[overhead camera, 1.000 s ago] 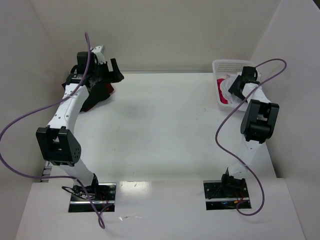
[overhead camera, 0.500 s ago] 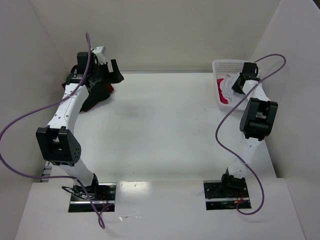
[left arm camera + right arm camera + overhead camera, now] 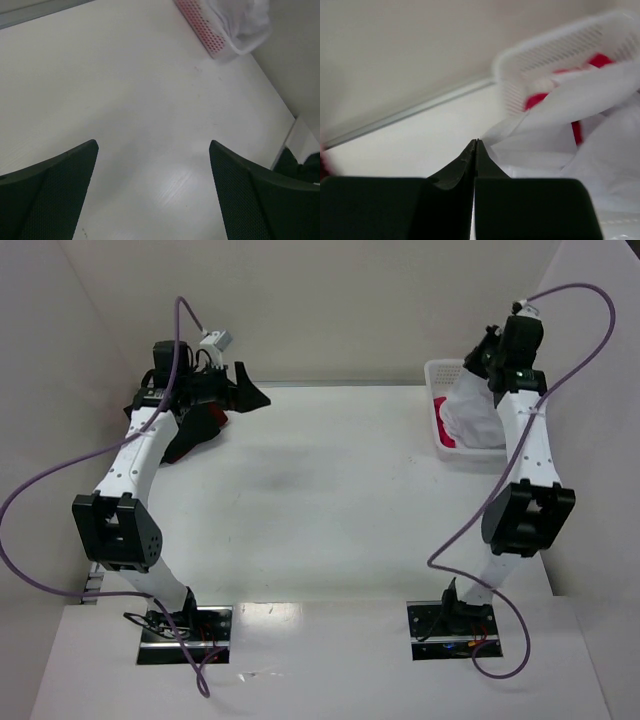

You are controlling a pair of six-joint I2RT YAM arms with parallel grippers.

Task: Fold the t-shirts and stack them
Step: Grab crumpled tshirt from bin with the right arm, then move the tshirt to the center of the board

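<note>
My right gripper (image 3: 492, 348) is raised above the basket and shut on the white t-shirt (image 3: 472, 412), which hangs from it in a stretched drape. In the right wrist view the closed fingertips (image 3: 476, 142) pinch a fold of that white t-shirt (image 3: 570, 131). The bright pink-red t-shirt (image 3: 441, 406) lies in the basket under it and shows again in the right wrist view (image 3: 599, 60). At the back left, a black t-shirt (image 3: 184, 446) and a dark red t-shirt (image 3: 214, 421) lie in a pile. My left gripper (image 3: 250, 393) hovers beside that pile, open and holding nothing (image 3: 152, 146).
The white lattice basket (image 3: 438, 373) stands at the back right against the wall, also seen from the left wrist (image 3: 209, 40). White walls close in the table at the back and both sides. Purple cables loop off both arms.
My right gripper has shut on the white t-shirt and risen well above the basket, pulling the cloth up. My left gripper has swung slightly to the right, away from the dark pile.
</note>
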